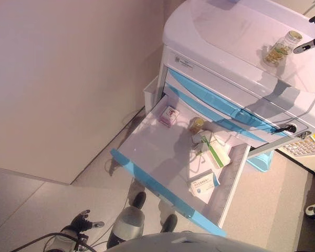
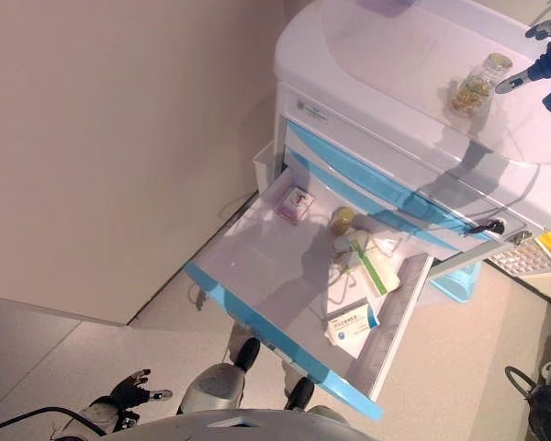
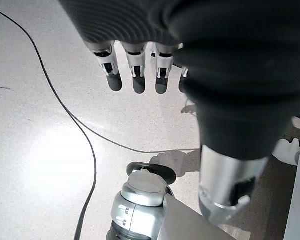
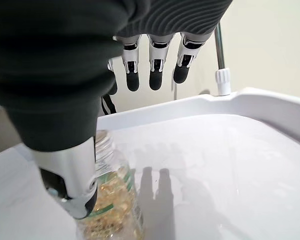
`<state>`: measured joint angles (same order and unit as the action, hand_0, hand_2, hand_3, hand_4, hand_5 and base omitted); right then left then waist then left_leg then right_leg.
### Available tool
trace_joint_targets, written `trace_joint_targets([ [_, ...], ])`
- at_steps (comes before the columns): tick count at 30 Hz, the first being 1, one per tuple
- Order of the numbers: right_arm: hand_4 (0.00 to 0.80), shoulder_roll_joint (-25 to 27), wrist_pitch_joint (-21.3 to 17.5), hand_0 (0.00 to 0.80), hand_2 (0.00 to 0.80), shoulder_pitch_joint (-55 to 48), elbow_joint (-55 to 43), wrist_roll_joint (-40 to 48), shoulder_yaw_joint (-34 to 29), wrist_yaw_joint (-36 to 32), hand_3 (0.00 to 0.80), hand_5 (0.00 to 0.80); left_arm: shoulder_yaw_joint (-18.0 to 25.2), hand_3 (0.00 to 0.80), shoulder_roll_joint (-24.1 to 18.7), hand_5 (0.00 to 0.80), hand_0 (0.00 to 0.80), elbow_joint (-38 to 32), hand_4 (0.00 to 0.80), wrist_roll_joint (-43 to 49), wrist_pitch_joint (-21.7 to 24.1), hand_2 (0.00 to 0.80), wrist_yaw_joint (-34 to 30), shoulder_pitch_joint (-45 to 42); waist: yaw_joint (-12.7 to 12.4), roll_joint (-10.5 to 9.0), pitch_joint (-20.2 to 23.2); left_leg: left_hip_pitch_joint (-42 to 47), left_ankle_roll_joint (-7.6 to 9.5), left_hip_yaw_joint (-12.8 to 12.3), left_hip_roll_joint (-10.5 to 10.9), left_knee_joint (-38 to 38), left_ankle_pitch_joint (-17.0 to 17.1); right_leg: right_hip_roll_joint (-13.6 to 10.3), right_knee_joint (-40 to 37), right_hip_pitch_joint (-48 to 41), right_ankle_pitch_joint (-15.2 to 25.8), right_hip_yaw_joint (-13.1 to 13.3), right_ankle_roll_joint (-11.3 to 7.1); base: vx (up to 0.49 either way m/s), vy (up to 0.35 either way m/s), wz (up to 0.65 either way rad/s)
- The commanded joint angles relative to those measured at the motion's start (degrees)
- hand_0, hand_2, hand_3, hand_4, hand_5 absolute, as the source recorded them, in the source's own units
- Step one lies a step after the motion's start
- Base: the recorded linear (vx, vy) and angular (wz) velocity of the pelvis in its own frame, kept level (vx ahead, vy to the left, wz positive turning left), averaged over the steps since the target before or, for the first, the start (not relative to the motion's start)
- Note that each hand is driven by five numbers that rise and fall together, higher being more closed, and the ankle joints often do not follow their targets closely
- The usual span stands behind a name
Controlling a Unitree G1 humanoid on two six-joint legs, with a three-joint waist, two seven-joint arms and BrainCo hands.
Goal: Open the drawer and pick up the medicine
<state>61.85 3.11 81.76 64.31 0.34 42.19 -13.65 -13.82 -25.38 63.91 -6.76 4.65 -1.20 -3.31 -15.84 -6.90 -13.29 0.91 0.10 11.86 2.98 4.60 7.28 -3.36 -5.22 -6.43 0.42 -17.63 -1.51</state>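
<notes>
Standing upright on the white top of the cart (image 1: 220, 26), a clear bottle of yellow capsules (image 1: 281, 50) sits near the middle. The right hand (image 2: 542, 55) is just beside it with fingers (image 4: 155, 70) straight and relaxed, gripping nothing; whether the thumb touches the bottle cannot be told. Below, a blue-fronted drawer (image 1: 147, 176) is pulled fully out, carrying a small pink box (image 1: 169, 115), a small amber bottle (image 1: 196, 125), a green-striped box (image 1: 216, 149) and a blue-and-white box (image 1: 203, 185). The left hand (image 1: 84, 219) hangs low over the floor (image 3: 45, 165), well apart from the cart, fingers loose and empty.
</notes>
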Motion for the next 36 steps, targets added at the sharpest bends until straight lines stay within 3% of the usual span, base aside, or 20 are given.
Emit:
trace_joint_targets([
  [1, 0.000, 5.09, -2.51, 0.000, 0.000, 4.03, -3.28, 3.25, 2.65, 3.62, 0.000, 0.000, -1.47, 0.000, -1.29, 0.000, 0.000, 2.21, 0.000, 1.65, -0.53, 0.000, -0.50, -2.15, 1.14, -0.42, 4.72, 2.19, 0.25, -2.76, 1.02, -0.16, -7.15, -0.63, 4.43, 0.54, -1.38, 1.74, -2.45, -0.040, 0.005, -0.09],
  [7, 0.000, 7.06, -2.72, 0.000, 0.000, 0.66, -5.24, 6.80, -2.43, 8.73, 0.000, 0.000, -2.16, 0.000, -0.88, 0.000, 0.000, 2.47, 0.000, 2.84, -1.50, 0.000, -1.02, -1.37, 3.81, 0.15, 5.87, 3.04, 0.50, -5.16, 0.81, 0.06, -7.95, -0.59, 3.74, 0.72, -0.59, 4.13, -3.09, -0.064, 0.001, -0.19],
  [10, 0.000, 7.75, -3.71, 0.000, 0.000, -1.05, -4.89, 11.02, -5.90, 14.62, 0.000, 0.000, -3.04, 0.000, -0.31, 0.000, 0.000, 3.14, 0.000, 2.71, -1.24, 0.000, -0.87, -0.92, 5.07, 0.64, 6.40, 3.48, 0.66, -6.17, 0.76, 0.04, -8.32, -0.54, 3.31, 0.92, -0.08, 5.57, -3.35, -0.065, 0.011, -0.30],
  [13, 0.000, 7.02, -5.44, 0.000, 0.000, -6.21, -6.71, 15.73, -14.59, 25.32, 0.000, 0.000, -4.04, 0.000, 0.75, 0.000, 0.000, 3.38, 0.000, 2.76, -1.31, 0.000, -0.83, -0.15, 6.61, 1.69, 6.96, 3.93, 0.73, -7.49, 0.71, -0.13, -8.91, -0.53, 2.98, 1.16, 0.27, 7.11, -3.69, -0.066, 0.022, -0.30],
  [16, 0.000, 5.26, -7.25, 0.000, 0.000, -12.23, -9.38, 19.92, -22.34, 31.84, 0.000, 0.000, -5.18, 0.000, 1.15, 0.000, 0.000, 3.45, 0.000, 2.66, -1.93, 0.000, -0.76, 0.71, 7.52, 2.14, 7.34, 4.26, 0.78, -8.48, 0.59, -0.24, -9.35, -0.58, 2.64, 1.26, 0.56, 8.14, -3.86, -0.049, 0.013, -0.33],
  [22, 0.000, -1.93, -15.58, 0.000, 0.000, -27.22, -18.19, 26.54, -36.79, 43.38, 0.000, 0.000, -6.79, 0.000, 2.28, 0.000, 0.000, 3.75, 0.000, 3.00, -3.30, 0.000, -0.84, 3.07, 10.31, 3.55, 7.73, 4.76, 0.90, -10.58, 0.16, -0.29, -10.22, -0.66, 2.44, 1.79, 0.83, 10.08, -4.11, -0.052, 0.015, -0.28],
  [26, 0.000, -9.40, -19.42, 0.000, 0.000, -38.12, -23.69, 26.02, -45.06, 46.74, 0.000, 0.000, -7.53, 0.000, 3.47, 0.000, 0.000, 4.94, 0.000, 3.16, -4.12, 0.000, -0.86, 4.73, 12.48, 4.13, 8.11, 5.06, 0.86, -12.30, -0.38, -0.20, -10.74, -0.51, 2.35, 2.27, 0.94, 11.71, -4.20, -0.032, 0.026, -0.23],
  [32, 0.000, -20.51, -20.87, 0.000, 0.000, -53.04, -26.89, 33.62, -51.92, 45.86, 0.000, 0.000, -7.38, 0.000, 5.49, 0.000, 0.000, 6.34, 0.000, 3.20, -3.92, 0.000, -0.90, 5.90, 15.91, 4.49, 8.31, 5.47, 0.89, -15.28, -1.11, -0.12, -11.34, -0.18, 2.08, 2.96, 1.28, 14.40, -4.09, -0.015, 0.020, -0.25],
  [36, 0.000, -25.82, -20.45, 0.000, 0.000, -61.77, -27.10, 26.98, -52.04, 47.08, 0.000, 0.000, -6.93, 0.000, 6.85, 0.000, 0.000, 6.24, 0.000, 2.53, -2.93, 0.000, -0.19, 5.96, 17.52, 4.70, 7.90, 5.59, 1.06, -16.68, -1.20, -0.07, -11.56, -0.03, 1.69, 3.33, 1.78, 15.43, -4.07, -0.021, 0.015, -0.20],
])
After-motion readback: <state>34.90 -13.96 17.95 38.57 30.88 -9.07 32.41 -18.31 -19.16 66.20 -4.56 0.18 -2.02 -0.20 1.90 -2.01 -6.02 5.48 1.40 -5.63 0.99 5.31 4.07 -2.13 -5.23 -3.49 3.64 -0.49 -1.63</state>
